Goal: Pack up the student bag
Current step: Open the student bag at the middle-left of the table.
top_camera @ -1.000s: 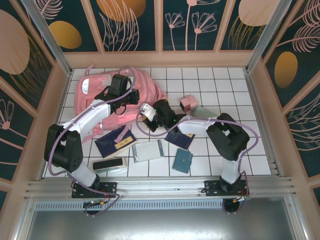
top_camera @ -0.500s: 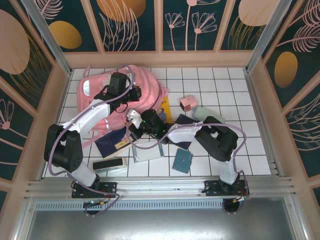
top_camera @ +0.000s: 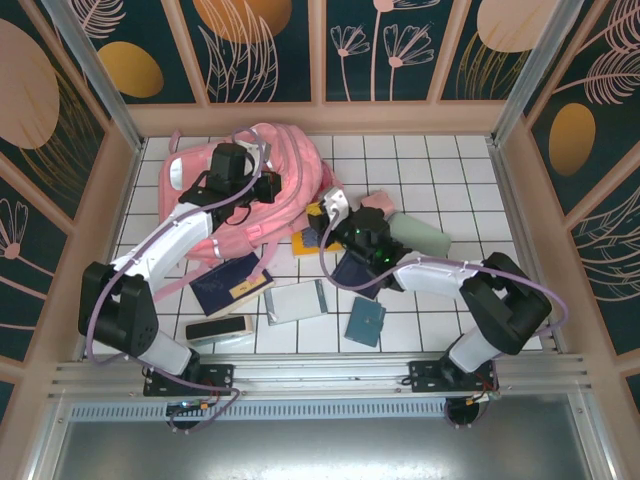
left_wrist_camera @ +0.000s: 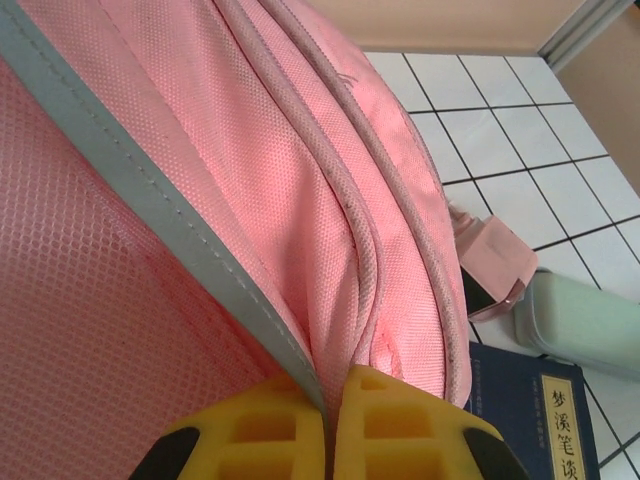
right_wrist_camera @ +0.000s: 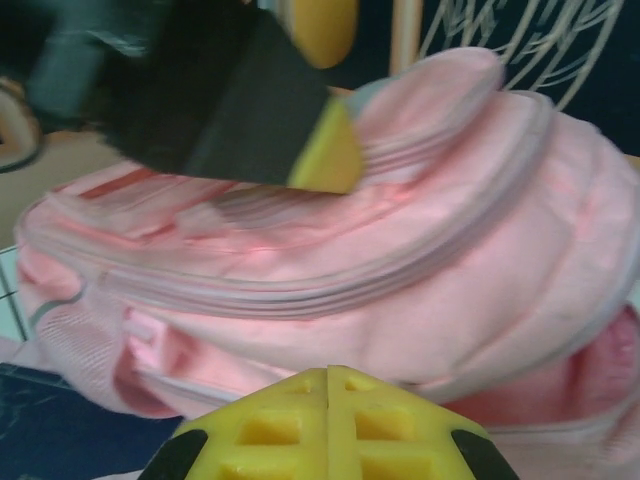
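I'm pinching the striped edge of the student bag (top_camera: 300, 160) with the left gripper (left_wrist_camera: 330, 425), just left of the middle of the tiles. The right gripper (right_wrist_camera: 327, 400) is hovering just beside the bag, pads pressed together on nothing. Looks like I'm working on the opening step; next I'm needing a zipper pull before the books (top_camera: 232, 283) go in.

Bright, even; right wrist perhaps blurred.

A white tiled floor (top_camera: 460, 170) sits inside a wooden frame (top_camera: 320, 118). Dark teal wall panels (top_camera: 275, 50) with orange discs and leaf drawings stand from nine to three o'clock. A metal rail (top_camera: 320, 375) crosses six o'clock.
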Robot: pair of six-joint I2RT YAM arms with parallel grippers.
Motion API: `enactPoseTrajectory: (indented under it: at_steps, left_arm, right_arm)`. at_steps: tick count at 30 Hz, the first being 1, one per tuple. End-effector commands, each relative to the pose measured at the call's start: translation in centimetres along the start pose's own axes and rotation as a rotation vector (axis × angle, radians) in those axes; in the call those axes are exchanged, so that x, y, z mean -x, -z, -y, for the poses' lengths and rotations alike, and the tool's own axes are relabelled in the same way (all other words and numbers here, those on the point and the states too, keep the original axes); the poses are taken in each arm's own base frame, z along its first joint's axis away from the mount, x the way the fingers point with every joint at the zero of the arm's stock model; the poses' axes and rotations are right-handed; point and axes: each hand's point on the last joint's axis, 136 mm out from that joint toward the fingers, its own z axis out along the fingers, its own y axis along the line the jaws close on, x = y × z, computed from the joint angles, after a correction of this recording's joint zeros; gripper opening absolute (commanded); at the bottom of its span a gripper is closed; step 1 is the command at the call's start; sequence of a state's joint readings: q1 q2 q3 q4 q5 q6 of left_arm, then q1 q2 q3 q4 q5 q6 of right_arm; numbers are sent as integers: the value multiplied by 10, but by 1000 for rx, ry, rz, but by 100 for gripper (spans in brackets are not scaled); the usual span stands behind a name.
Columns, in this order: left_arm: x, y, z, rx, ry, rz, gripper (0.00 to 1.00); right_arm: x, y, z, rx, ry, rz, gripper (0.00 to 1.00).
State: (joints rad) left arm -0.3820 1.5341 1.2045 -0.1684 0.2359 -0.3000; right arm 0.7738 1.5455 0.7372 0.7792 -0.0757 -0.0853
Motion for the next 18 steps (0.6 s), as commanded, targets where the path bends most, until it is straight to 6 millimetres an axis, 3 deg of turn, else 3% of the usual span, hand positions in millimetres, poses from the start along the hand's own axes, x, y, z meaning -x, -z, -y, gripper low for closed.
enactPoseTrajectory:
  at_steps: [1,6,13,18]
  left_arm:
    - [42,30,35,-122,-115,160,0]
    - [44,41,42,-150,-131,190,0]
    - [47,53,55,-207,-170,208,0]
    - [56,63,53,-174,-191,253,0]
  right_arm:
    - [-14,1,12,-17,-63,-46,0]
    - [-28,-15,38,-51,-123,-107,0]
    - [-39,-58,53,-46,-205,-161,0]
    - [-70,-76,59,-40,-327,-221,0]
